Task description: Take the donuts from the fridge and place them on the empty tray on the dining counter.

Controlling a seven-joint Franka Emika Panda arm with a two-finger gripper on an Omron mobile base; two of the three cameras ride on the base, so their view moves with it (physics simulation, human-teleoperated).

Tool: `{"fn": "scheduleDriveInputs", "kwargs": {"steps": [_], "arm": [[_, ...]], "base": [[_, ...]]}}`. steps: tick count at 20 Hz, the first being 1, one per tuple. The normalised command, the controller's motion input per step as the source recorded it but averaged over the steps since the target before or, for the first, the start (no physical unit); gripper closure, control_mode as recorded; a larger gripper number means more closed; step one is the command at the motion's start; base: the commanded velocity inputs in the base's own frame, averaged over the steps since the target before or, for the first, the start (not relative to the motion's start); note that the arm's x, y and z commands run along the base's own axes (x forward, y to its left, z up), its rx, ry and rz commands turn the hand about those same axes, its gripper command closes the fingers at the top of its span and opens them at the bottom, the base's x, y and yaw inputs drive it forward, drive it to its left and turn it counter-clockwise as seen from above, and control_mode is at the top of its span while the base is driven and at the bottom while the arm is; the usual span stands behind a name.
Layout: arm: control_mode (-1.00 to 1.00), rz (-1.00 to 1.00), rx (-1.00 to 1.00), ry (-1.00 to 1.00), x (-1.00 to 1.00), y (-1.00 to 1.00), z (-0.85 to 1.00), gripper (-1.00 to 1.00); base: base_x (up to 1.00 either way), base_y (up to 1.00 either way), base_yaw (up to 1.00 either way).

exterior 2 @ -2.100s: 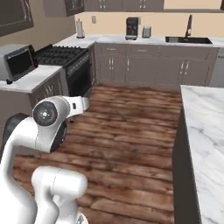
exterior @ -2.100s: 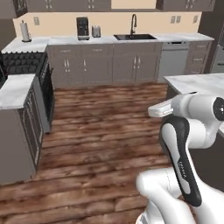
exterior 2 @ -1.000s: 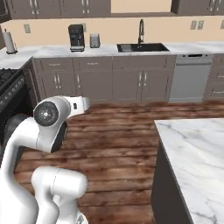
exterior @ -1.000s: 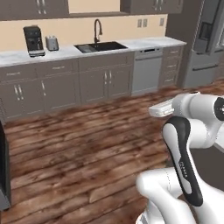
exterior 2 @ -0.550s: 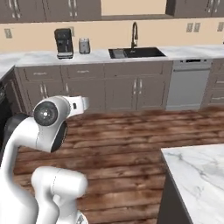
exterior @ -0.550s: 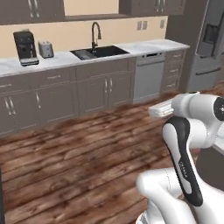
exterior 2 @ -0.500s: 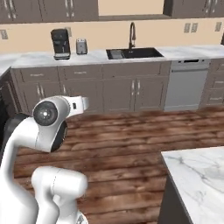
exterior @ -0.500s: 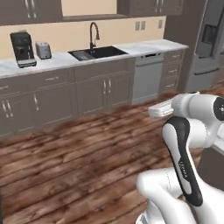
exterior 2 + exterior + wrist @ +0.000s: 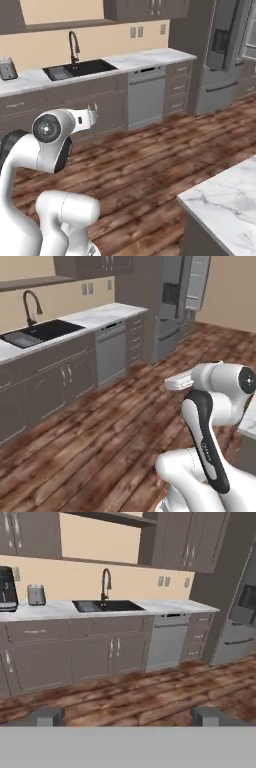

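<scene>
The gripper stands wide open with nothing between its fingertips, pointed over bare wooden floor toward the far run of grey cabinets. The fridge stands at the far right end of that run, past the dishwasher and a narrow stack of drawers; in the left base view one of its upper doors looks swung open, though what sits on its shelves is too far off to tell. The black sink is set into the marble worktop with a dark faucet behind it; whether the basin holds anything cannot be told. Left of the sink sit a toaster and a coffee machine. A corner of the dining counter juts in at the near right, and its visible marble is bare. Open floor lies between the arm and the fridge.
</scene>
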Motion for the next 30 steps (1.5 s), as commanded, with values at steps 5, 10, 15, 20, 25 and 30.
{"fn": "scheduleDriveInputs", "kwargs": {"steps": [5,10,15,20,25,30], "arm": [[1.0,0.0,0.0,0.0,0.0,0.0,0.0,-1.0],[1.0,0.0,0.0,0.0,0.0,0.0,0.0,-1.0],[1.0,0.0,0.0,0.0,0.0,0.0,0.0,-1.0],[1.0,0.0,0.0,0.0,0.0,0.0,0.0,-1.0],[1.0,0.0,0.0,0.0,0.0,0.0,0.0,-1.0],[1.0,0.0,0.0,0.0,0.0,0.0,0.0,-1.0]], "base": [[0.99,0.55,-0.75],[0.96,0.69,-0.74],[1.0,0.67,-0.59],[1.0,0.34,-0.47],[1.0,0.25,-0.4],[1.0,0.51,-0.29]]}}
